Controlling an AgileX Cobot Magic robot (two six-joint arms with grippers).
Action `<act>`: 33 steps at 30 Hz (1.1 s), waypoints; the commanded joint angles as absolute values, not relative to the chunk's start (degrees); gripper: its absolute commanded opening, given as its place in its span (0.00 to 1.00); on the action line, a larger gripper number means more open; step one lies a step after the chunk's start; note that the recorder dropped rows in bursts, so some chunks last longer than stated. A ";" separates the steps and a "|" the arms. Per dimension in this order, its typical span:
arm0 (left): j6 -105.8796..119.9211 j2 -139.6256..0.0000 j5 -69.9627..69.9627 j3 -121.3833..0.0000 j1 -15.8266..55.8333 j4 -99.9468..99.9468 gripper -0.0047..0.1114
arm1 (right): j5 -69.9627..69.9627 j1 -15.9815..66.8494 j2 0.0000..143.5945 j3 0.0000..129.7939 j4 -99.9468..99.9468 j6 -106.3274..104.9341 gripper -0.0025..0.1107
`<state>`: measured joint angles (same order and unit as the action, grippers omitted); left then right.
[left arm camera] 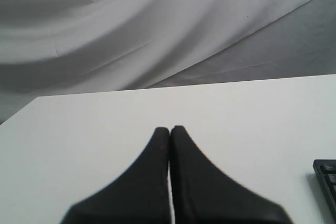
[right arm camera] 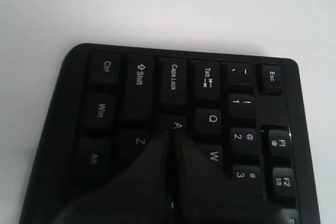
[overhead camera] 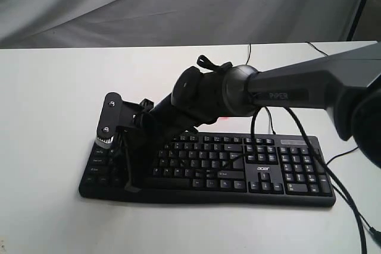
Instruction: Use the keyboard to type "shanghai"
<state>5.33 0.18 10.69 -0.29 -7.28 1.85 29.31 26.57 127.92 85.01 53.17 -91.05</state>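
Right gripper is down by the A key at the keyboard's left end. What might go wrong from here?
The tip of the shut right gripper sits at the edge of the A key on the flat black wired keyboard; it may also catch the Z key. The arm's loose black cables hang over the number pad and might snag keys there.

The exterior view looks down from the typist's side over the whole keyboard [overhead camera: 262, 171] and worktop [overhead camera: 47, 87]. The right wrist view sits close above its Esc-Ctrl end; the left faces low across the worktop.
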 commanded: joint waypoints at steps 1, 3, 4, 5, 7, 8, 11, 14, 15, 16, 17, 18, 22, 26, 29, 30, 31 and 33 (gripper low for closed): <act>5.18 0.00 10.33 0.00 -7.07 1.82 0.05 | 28.88 26.19 128.22 85.15 52.97 -91.26 0.02; 5.18 0.00 10.33 0.00 -7.07 1.82 0.05 | 28.88 26.19 128.22 85.15 52.97 -91.26 0.02; 5.18 0.00 10.33 0.00 -7.07 1.82 0.05 | 28.88 26.19 128.22 85.15 52.97 -91.26 0.02; 5.18 0.00 10.33 0.00 -7.07 1.82 0.05 | 28.88 26.19 128.22 85.15 52.97 -91.26 0.02; 5.18 0.00 10.33 0.00 -7.07 1.82 0.05 | 28.79 26.19 128.22 85.15 52.97 -91.26 0.02; 5.18 0.00 10.33 0.00 -7.07 1.82 0.05 | 28.65 26.19 128.22 85.15 52.97 -91.26 0.02; 5.18 0.00 10.33 0.00 -7.07 1.82 0.05 | 28.65 26.19 128.32 85.15 52.97 -91.26 0.02; 5.18 0.00 10.33 0.00 -7.07 1.82 0.05 | 28.65 26.07 128.58 85.15 52.64 -91.26 0.02; 5.18 0.00 10.33 0.00 -7.07 1.82 0.05 | 28.65 26.07 128.58 85.15 52.64 -91.26 0.02; 5.18 0.00 10.33 0.00 -7.07 1.82 0.05 | 28.65 26.07 128.70 85.15 52.63 -91.26 0.02; 5.18 0.00 10.33 0.00 -7.07 1.82 0.05 | 28.65 26.07 128.82 85.15 52.63 -91.26 0.02; 5.18 0.00 10.33 0.00 -7.07 1.82 0.05 | 28.48 26.07 128.98 85.15 52.51 -91.26 0.02; 5.18 0.00 10.33 0.00 -7.07 1.82 0.05 | 28.24 25.99 129.21 85.15 52.39 -91.26 0.02; 5.18 0.00 10.33 0.00 -7.07 1.82 0.05 | 28.24 25.99 129.21 85.15 52.39 -91.26 0.02; 5.18 0.00 10.33 0.00 -7.07 1.82 0.05 | 28.24 25.99 128.88 85.15 52.39 -91.26 0.02; 5.18 0.00 10.33 0.00 -7.07 1.82 0.05 | 28.24 25.99 128.46 85.15 52.39 -91.26 0.02; 5.18 0.00 10.33 0.00 -7.07 1.82 0.05 | 28.53 25.99 128.05 85.15 52.28 -91.26 0.02; 5.18 0.00 10.33 0.00 -7.07 1.82 0.05 | 29.30 25.99 126.88 85.15 51.30 -91.26 0.02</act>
<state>5.33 0.18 10.69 -0.29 -7.28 1.85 28.37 26.36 128.44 85.01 52.80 -91.05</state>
